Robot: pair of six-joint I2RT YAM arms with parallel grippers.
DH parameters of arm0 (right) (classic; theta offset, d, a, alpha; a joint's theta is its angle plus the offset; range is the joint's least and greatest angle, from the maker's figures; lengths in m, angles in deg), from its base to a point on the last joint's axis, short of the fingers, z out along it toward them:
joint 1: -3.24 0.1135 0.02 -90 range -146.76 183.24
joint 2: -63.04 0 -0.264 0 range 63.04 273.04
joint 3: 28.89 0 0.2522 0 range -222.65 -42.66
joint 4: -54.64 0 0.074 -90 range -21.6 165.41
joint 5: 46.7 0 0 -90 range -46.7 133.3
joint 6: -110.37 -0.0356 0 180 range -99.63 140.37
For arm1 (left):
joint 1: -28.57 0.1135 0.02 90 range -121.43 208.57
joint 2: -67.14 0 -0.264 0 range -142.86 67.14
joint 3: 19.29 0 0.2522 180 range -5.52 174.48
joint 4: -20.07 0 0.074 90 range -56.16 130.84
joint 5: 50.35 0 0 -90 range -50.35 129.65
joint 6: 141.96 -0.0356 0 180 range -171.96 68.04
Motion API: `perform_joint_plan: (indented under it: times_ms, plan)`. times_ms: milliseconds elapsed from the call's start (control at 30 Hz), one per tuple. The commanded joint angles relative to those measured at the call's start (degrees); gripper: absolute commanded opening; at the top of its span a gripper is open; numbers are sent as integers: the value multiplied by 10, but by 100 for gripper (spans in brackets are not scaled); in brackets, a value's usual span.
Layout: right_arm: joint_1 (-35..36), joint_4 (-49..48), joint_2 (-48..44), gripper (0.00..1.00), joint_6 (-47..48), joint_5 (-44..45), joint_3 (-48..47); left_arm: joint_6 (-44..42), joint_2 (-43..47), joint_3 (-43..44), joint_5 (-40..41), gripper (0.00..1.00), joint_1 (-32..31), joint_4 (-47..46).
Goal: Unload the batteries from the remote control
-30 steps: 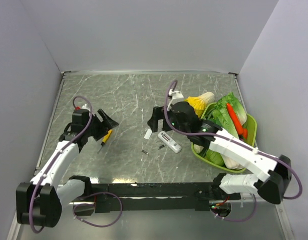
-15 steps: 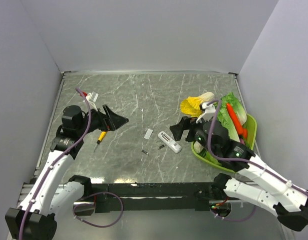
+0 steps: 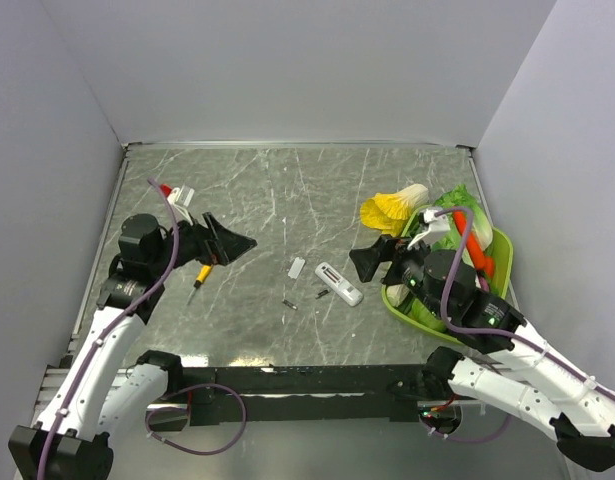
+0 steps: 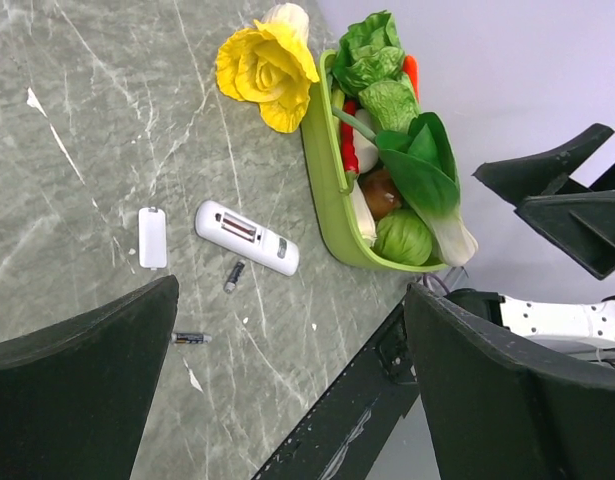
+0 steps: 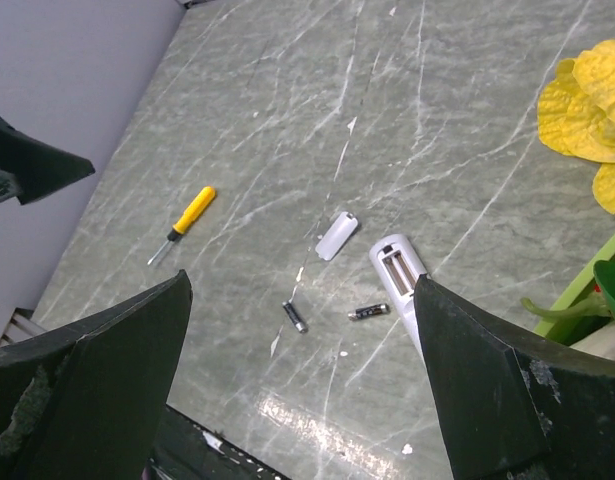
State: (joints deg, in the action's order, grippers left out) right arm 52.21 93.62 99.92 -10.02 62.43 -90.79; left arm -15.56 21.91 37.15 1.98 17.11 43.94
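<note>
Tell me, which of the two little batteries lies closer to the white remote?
The battery close beside the remote control, along its long edge. The other battery lies apart, farther toward the yellow-handled screwdriver.

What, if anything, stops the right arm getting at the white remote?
Probably nothing, so likely yes. The remote lies bare on the table just ahead of the right pincer, whose jaws stand open and empty; the two batteries beside it block nothing.

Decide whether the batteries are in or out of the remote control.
Out: both batteries lie on the table beside the remote control.
</note>
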Motion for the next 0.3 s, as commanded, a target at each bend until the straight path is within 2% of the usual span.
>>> perform_joint_plan:
  times_ms: [0, 267]
  plan:
    - [2, -9, -6, 100, 2, 15, 10, -11, 15, 3, -3, 99, 0, -28]
    - [3, -3, -4, 100, 14, 18, 9, -9, 11, 3, -5, 99, -1, -32]
